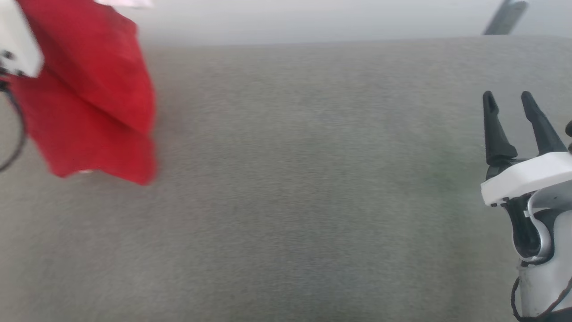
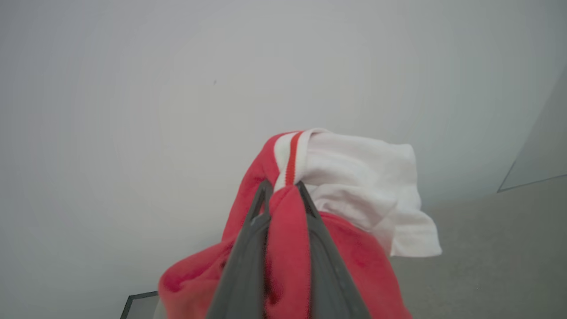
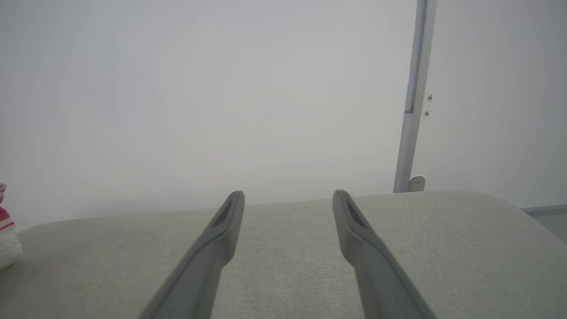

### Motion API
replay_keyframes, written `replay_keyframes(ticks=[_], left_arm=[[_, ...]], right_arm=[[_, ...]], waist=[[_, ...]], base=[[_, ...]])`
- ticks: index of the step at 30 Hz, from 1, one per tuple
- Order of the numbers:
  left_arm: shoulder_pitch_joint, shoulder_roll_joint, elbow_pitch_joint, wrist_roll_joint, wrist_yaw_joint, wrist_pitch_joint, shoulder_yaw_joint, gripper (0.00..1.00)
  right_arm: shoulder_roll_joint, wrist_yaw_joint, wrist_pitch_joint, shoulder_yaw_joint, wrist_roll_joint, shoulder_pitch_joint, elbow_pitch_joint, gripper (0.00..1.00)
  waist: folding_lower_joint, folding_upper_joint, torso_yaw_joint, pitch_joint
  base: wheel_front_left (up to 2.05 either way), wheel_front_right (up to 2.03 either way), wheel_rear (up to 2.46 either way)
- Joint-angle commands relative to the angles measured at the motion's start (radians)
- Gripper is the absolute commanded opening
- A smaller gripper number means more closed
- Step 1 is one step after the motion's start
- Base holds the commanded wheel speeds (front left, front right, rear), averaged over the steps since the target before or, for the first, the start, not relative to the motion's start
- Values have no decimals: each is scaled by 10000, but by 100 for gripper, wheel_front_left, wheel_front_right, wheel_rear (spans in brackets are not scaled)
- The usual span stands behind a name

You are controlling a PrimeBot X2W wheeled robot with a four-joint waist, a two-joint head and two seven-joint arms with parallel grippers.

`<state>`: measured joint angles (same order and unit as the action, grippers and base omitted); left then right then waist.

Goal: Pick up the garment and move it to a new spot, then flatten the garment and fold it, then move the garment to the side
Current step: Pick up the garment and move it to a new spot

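The red garment (image 1: 94, 94) hangs bunched in the air at the head view's upper left, above the grey cushioned surface (image 1: 304, 188). In the left wrist view my left gripper (image 2: 283, 186) is shut on a red fold of the garment (image 2: 288, 248); a white sleeve (image 2: 367, 186) with red-and-white striped trim droops past the fingertips to the right. The number on the garment is hidden in the folds. My right gripper (image 1: 508, 99) stands open at the head view's right edge, well above the surface, with nothing between its fingers (image 3: 221, 230). A scrap of the garment (image 3: 6, 235) sits at the right wrist view's left edge.
The grey surface ends at a rounded far edge (image 3: 283, 206) before a pale wall (image 3: 221, 88). A grey upright post (image 3: 414, 97) stands against the wall at the far right. Broad bare fabric lies between the two grippers.
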<state>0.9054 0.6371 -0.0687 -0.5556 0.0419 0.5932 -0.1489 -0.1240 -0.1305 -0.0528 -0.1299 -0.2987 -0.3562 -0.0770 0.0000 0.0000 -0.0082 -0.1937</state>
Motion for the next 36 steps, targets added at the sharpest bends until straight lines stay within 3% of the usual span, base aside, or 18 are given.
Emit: replay_keyframes(ticks=[1,8,14,24,36], left_arm=[[-164,-107,431,10,125,196,-108,0],[-567,-677,2030,198,500,1243,-1143,0],[-1049,-1394,1985,216,508,1701,-2248,0],[-2071,-2385,285,299,158,1528,-3820,0],[-2165,-3051,-2371,452,-433,996,-4736,0]], right_arm=[[68,-4,74,-52,37,26,-2,100],[170,-4,289,-316,-36,-10,-224,100],[311,-4,498,-302,-116,57,-561,100],[557,-4,839,185,-279,-97,-1129,100],[637,-4,1116,631,-425,-502,-1690,100]], waist=[[0,0,-453,-16],[0,0,-1560,-87],[0,0,-2309,-273],[0,0,-2993,-665],[0,0,-3079,-1069]], base=[[0,0,0],[0,0,0],[0,0,0],[0,0,0],[0,0,0]])
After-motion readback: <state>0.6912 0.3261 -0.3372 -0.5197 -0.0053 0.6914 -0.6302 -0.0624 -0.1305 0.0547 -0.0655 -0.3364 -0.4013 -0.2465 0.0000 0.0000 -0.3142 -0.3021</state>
